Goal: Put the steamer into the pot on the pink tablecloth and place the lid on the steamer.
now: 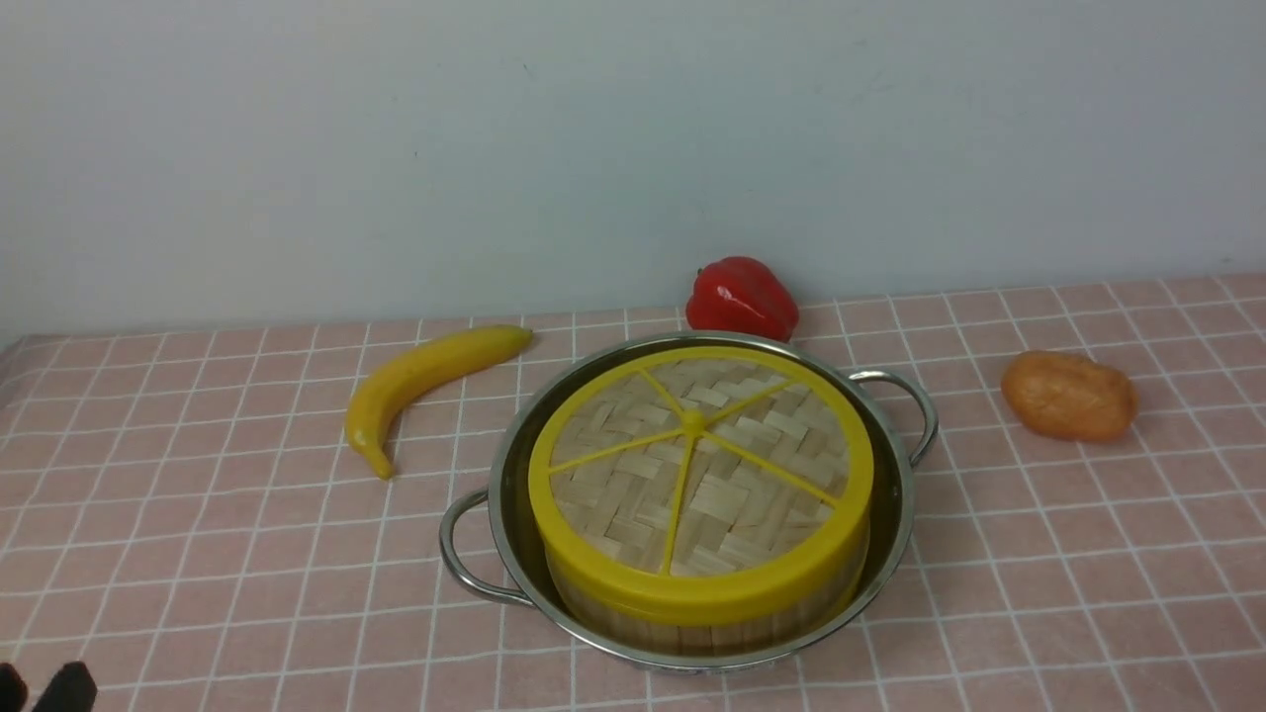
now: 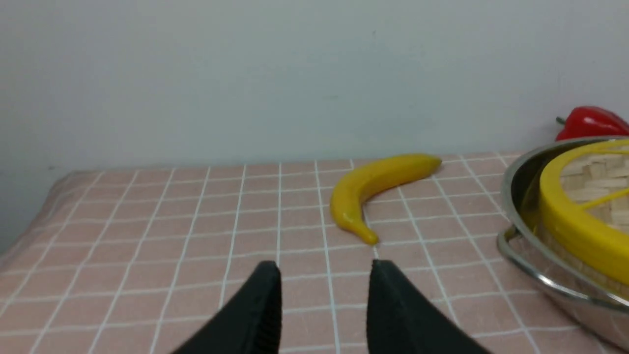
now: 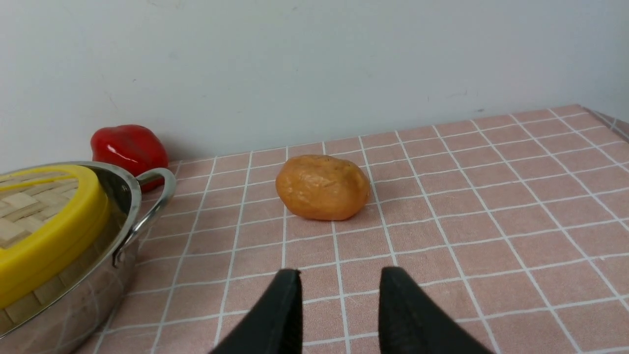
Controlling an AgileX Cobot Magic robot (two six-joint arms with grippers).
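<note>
The shiny steel pot (image 1: 895, 494) stands mid-table on the pink tablecloth (image 1: 198, 554). Inside it sits the bamboo steamer (image 1: 692, 623), only its strip wall showing. The woven lid (image 1: 692, 465) with yellow rim and spokes lies flat on top of it. My left gripper (image 2: 324, 268) hovers well above the cloth, left of the pot and near the table's front edge; it is open and empty, and its tips (image 1: 40, 687) show in the front view's corner. My right gripper (image 3: 339, 273) is open and empty over the cloth to the right of the pot (image 3: 73, 300).
A yellow banana (image 1: 425, 376) lies left of the pot, ahead of the left gripper. A red pepper (image 1: 742, 297) sits behind the pot by the wall. An orange-brown potato-like lump (image 1: 1068, 396) rests to the right, ahead of the right gripper.
</note>
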